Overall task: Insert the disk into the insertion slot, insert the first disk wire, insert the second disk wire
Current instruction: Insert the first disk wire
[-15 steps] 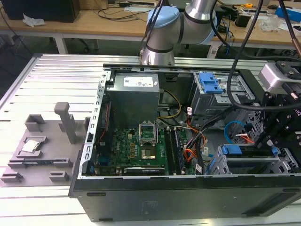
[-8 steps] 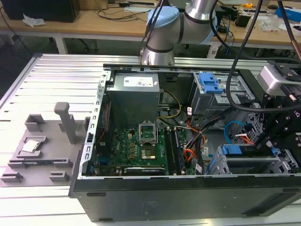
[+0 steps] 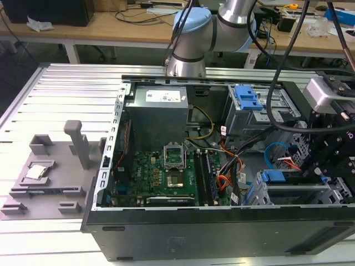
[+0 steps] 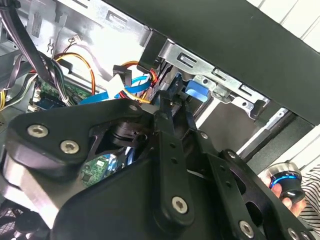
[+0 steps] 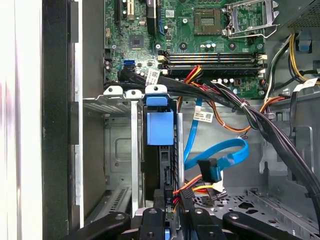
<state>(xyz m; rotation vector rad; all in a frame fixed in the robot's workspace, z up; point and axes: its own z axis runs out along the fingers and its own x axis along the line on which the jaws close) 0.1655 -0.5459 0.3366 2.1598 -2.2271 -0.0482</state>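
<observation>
Arm: Jaws nearest the lens, black and bolted, hang inside the open computer case (image 3: pixel 211 233), which lies on the ribbed metal bench (image 3: pixel 66 88).

Editor: Open or closed?

Arm: Part open. They narrow together right at the end of the disk (image 5: pixel 160 165), and a bundle of red, yellow and black wires (image 5: pixel 184 188) runs up to that same spot.

Editor: And the disk itself?

Arm: It stands on edge in the insertion slot (image 5: pixel 135 150), against the silver wall of the perforated cage. Its blue carrier (image 5: pixel 159 127) is at the end facing the motherboard (image 5: pixel 200 45).

Editor: Anything else in shot?

Arm: A flat blue cable (image 5: pixel 225 152) loops beside the disk, and its dark plug (image 5: pixel 206 170) hangs near the disk but apart from it. In the exterior view, a grey plastic fixture (image 3: pixel 50 172) sits on the bench off the case's side, toward the exterior view's left. A taller cage with a blue clip (image 3: pixel 247 97) stands at the far end of the case.
</observation>
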